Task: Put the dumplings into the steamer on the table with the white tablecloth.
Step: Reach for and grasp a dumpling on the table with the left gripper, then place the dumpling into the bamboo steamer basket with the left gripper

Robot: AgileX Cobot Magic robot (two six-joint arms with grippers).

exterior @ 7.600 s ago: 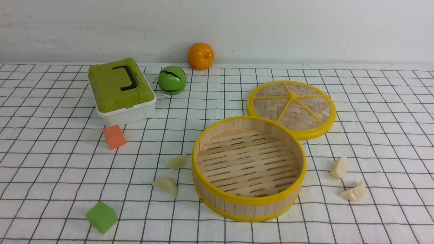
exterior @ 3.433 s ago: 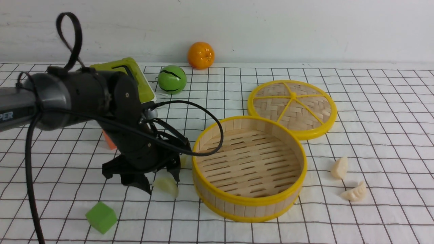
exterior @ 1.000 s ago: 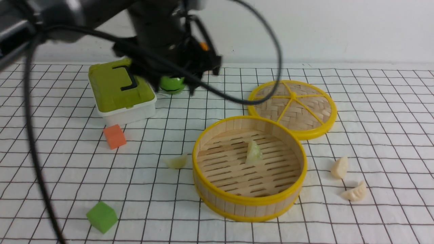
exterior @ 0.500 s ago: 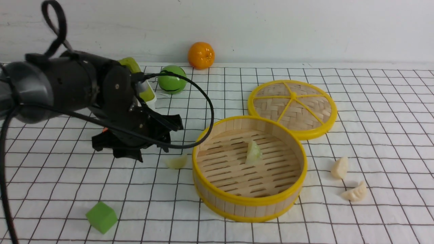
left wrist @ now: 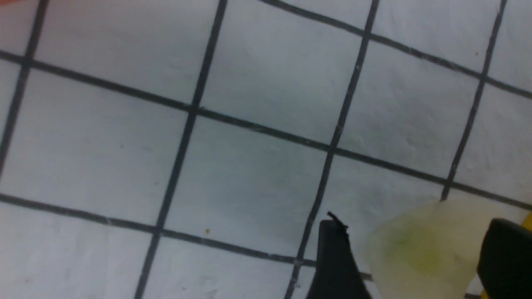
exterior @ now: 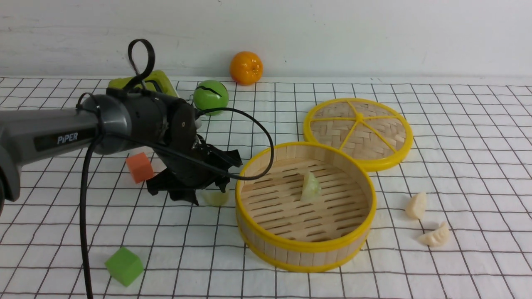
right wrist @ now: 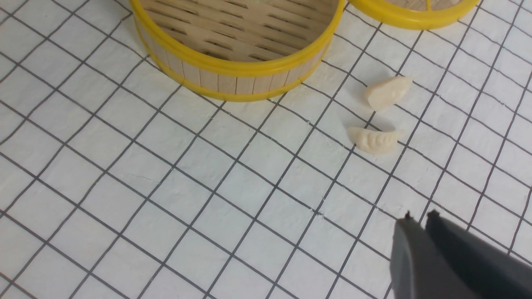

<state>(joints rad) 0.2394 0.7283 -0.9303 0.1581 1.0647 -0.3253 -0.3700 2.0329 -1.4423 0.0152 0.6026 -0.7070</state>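
The steamer (exterior: 305, 249) stands on the table's white tablecloth (exterior: 457, 166) with one greenish dumpling (exterior: 311, 187) on its slatted floor. A second greenish dumpling (exterior: 216, 198) lies on the cloth just left of the steamer. My left gripper (exterior: 210, 195) is down over it, open, with a finger on each side. The left wrist view shows that dumpling (left wrist: 419, 249) between the black fingertips (left wrist: 332, 261), with a gap on one side. Two cream dumplings (exterior: 415, 205) (exterior: 434, 236) lie right of the steamer. My right gripper (right wrist: 420, 216) hovers shut and empty near them (right wrist: 374, 140).
The woven steamer lid (exterior: 358, 133) lies flat behind the steamer. An orange cube (exterior: 140, 167) sits close beside the left arm. A green cube (exterior: 124, 265) is at the front left. A green box (exterior: 160, 81), a green ball (exterior: 210, 97) and an orange (exterior: 246, 67) stand at the back.
My left arm has come down from high over the back of the table to the greenish dumpling beside the steamer, and its jaws are just starting to close.
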